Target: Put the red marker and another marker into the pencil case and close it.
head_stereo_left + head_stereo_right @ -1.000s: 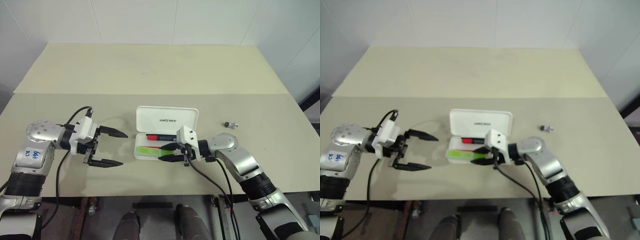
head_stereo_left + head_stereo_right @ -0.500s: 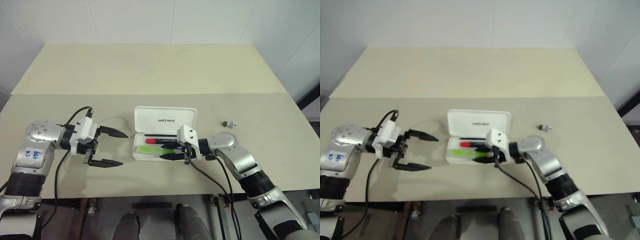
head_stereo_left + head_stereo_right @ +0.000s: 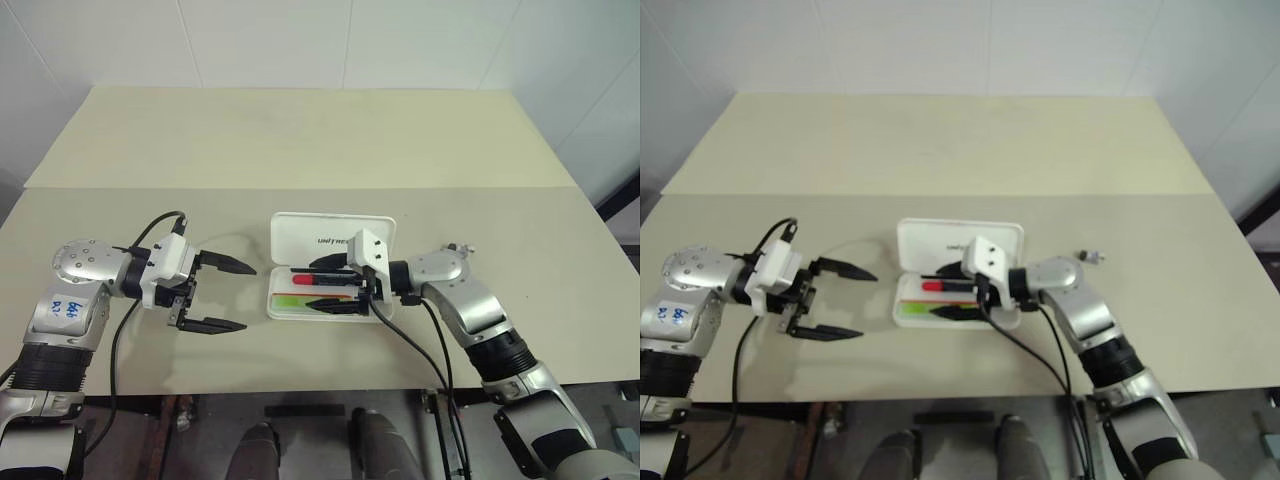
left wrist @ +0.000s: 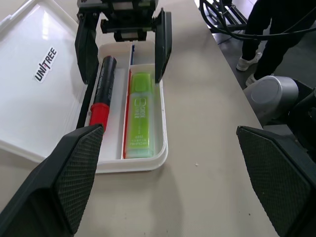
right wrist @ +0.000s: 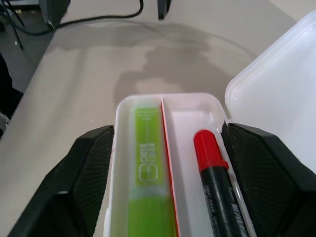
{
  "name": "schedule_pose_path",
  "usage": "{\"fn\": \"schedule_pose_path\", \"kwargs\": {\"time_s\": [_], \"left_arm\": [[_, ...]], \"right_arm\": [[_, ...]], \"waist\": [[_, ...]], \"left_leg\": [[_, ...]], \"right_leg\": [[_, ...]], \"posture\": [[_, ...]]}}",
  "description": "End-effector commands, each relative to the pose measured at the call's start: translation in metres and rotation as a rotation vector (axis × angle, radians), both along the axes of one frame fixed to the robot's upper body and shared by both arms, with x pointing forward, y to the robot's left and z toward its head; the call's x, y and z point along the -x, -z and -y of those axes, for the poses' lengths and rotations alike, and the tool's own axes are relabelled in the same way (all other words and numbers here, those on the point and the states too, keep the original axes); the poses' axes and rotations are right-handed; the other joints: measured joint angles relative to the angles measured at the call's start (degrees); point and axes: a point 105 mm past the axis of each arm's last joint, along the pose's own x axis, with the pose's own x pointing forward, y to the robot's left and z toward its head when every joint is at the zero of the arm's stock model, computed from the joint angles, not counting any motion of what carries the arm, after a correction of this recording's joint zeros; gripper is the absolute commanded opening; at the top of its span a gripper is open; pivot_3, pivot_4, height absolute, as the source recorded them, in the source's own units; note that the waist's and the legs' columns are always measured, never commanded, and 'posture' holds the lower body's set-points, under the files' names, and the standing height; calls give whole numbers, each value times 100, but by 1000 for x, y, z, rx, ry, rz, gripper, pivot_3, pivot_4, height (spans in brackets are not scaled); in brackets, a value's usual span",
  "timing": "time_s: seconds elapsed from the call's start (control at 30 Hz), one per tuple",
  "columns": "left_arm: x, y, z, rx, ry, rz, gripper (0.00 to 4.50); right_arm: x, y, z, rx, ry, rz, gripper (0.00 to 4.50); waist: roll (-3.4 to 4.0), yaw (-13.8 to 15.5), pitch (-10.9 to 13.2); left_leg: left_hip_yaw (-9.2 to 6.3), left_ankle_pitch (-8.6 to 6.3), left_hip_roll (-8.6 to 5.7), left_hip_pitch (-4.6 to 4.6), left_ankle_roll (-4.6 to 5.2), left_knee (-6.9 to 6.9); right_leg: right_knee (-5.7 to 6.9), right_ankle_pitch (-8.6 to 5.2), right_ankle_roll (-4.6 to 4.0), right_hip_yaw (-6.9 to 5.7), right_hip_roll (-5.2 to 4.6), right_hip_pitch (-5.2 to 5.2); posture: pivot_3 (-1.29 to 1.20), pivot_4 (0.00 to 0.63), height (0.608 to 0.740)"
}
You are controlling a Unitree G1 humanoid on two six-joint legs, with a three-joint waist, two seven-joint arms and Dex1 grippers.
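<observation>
Left eye view, read from left to right. The left gripper [image 3: 225,296] hovers over the bare table [image 3: 300,140] well to the left of the pencil case [image 3: 334,229], its two black fingers spread wide and empty, posed exactly as a second ago. The case lies open at the centre, its lid folded flat toward the far side with the printed name facing up. In the tray, the red marker [image 4: 101,94] occupies the compartment next to the lid, and the neon green highlighter [image 4: 139,113], serving as the other marker, lies in the compartment nearer the robot, a thin divider between them.

The right gripper [image 3: 335,285] stands over the right end of the tray. A second ago its fingers were nearly closed at the highlighter; now they are parted wide, one above each long side of the tray, gripping nothing, and the hand has lifted slightly. The left wrist view confirms the gap between those fingers and the pens beneath them. Judged from this, the release of the second pen is complete, so both markers are stowed and only the closing of the lid is left. A small dark object [image 3: 461,248] rests on the table beyond the right arm, too small to identify.
</observation>
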Motion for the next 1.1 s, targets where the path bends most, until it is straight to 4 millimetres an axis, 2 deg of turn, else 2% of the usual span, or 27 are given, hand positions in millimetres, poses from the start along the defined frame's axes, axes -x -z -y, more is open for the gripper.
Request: {"fn": "schedule_pose_path", "kwargs": {"time_s": [0.03,0.17,0.33,0.43,0.53,0.57,0.67,0.77,1.0,1.1], "left_arm": [[-1,-5,-1,-1,4,29,4500],[0,-8,2,30,4,26,4500],[1,-15,8,84,2,24,4500],[0,-30,22,181,-8,25,4500],[0,-39,31,232,-18,10,4500],[0,-40,33,236,-21,5,4500],[1,-41,38,239,-14,-5,4500],[-1,-44,42,256,-15,-24,4500],[-3,-47,53,258,-6,-62,4500],[-2,-49,57,255,7,-61,4500]], "right_arm": [[8,-31,1,-77,-40,47,3899],[27,-48,17,-122,-57,20,3899],[36,-56,43,-143,22,-13,3899],[26,-54,99,-135,255,-55,4470],[14,-48,144,-97,443,-11,4470],[12,-47,151,-93,473,0,4470],[-3,-39,190,-79,635,42,4470],[-18,-28,217,-63,765,56,4470],[-39,-3,242,0,812,31,4470],[-47,-1,246,24,788,26,4470]], "waist": [[0,1,0],[4,15,2],[3,29,2],[3,86,3],[3,147,3],[3,148,3],[3,96,3],[4,76,3],[6,9,5],[8,-19,6]], "left_leg": [[0,0,0,0,0,0],[-1,0,0,-1,0,1],[-4,0,0,-2,0,0],[-4,-1,-1,-5,0,2],[-3,-2,-3,-5,0,3],[-3,-2,-3,-5,0,2],[2,-2,-2,3,1,3],[7,0,-2,3,2,4],[9,0,-4,2,2,2],[11,0,-4,3,2,2]], "right_leg": [[0,0,0,0,0,0],[1,-1,0,0,0,0],[-2,-4,-1,-3,-1,1],[-3,-6,0,-3,-3,2],[-14,-5,1,-2,-4,4],[-15,-4,1,-2,-3,4],[-17,-5,-1,1,-1,8],[-23,-6,-4,4,-2,10],[-23,2,11,7,-3,11],[-27,4,14,9,-4,12]], "posture": [[0,150,740],[0,150,740],[0,150,740],[0,150,740],[0,150,740],[0,150,740],[0,150,740],[0,150,740],[0,150,740],[0,150,740]]}}
